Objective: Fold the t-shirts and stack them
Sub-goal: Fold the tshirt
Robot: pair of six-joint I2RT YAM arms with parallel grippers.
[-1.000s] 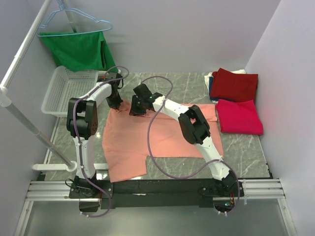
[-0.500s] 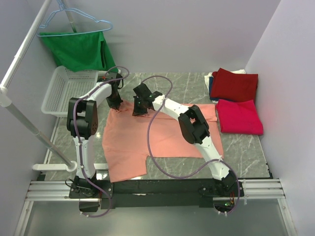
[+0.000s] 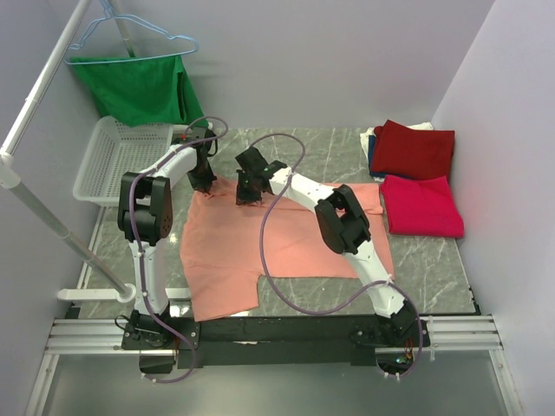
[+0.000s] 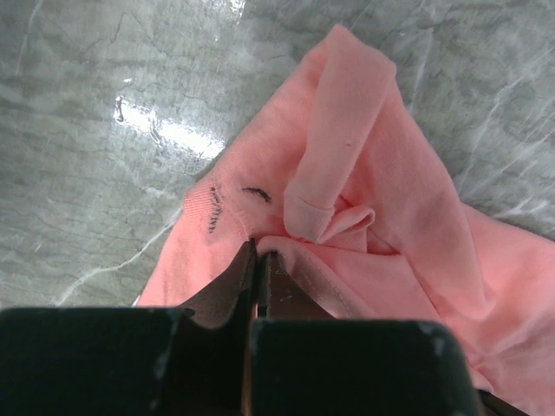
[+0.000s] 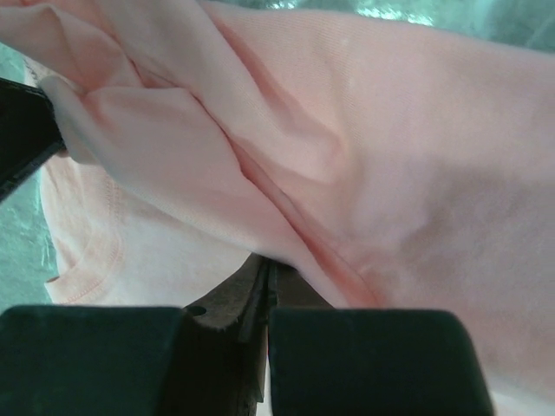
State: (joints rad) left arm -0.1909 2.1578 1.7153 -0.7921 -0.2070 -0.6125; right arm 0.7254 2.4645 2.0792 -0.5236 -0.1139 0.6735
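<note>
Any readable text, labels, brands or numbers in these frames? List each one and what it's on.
No readable text in any view.
On the salmon-pink t-shirt, left wrist view: two short dark marks near the neckline, too small and smeared to read; they may not be letters.
On the dark red t-shirt, crimson-pink t-shirt, green garment and basket: no print or label visible.

Your right gripper point(image 5: 267, 270) has closed. Its jaws stood apart a second ago and now pinch a fold of the salmon-pink t-shirt point(image 5: 390, 165) right at their tips. The gripper itself has shifted only slightly over the cloth.
</note>
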